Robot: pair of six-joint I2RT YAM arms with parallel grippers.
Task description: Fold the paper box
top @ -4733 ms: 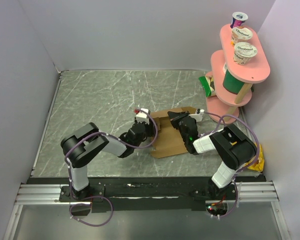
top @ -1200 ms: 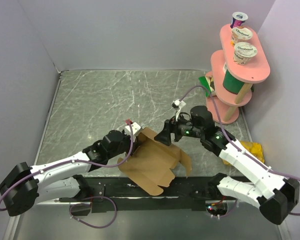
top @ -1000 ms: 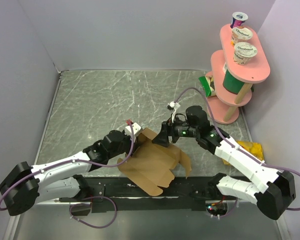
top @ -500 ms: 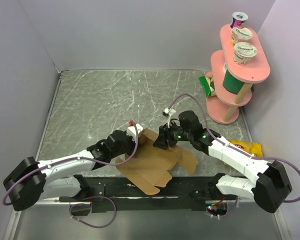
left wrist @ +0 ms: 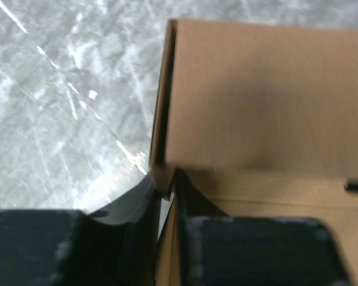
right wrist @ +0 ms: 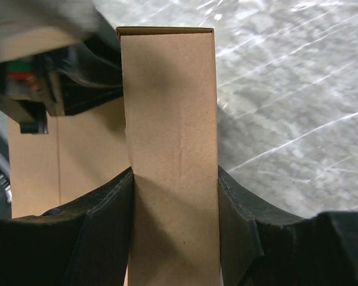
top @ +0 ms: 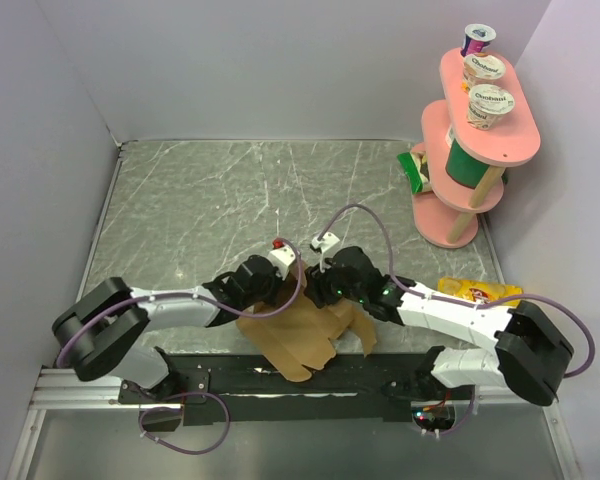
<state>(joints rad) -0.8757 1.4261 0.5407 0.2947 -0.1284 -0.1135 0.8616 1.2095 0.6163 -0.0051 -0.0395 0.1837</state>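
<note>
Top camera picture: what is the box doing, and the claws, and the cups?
paper box: half folded, flaps bent up
left claw: shut on the paper box's edge
right claw: shut across a flap of the paper box
yogurt cups: upright, lids on, on the pink shelf

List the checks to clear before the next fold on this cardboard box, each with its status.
1. Left pincer clamped on the paper box edge: ok.
2. Right pincer gripping a flap across its width: ok.
3. Box wholly on the table: not ok, near corner overhangs the front rail.
4. Pincers apart from each other: ok, though close.
5. Grips firm enough to lift: cannot tell.
6. Pink stand clear of both arms: ok.
</note>
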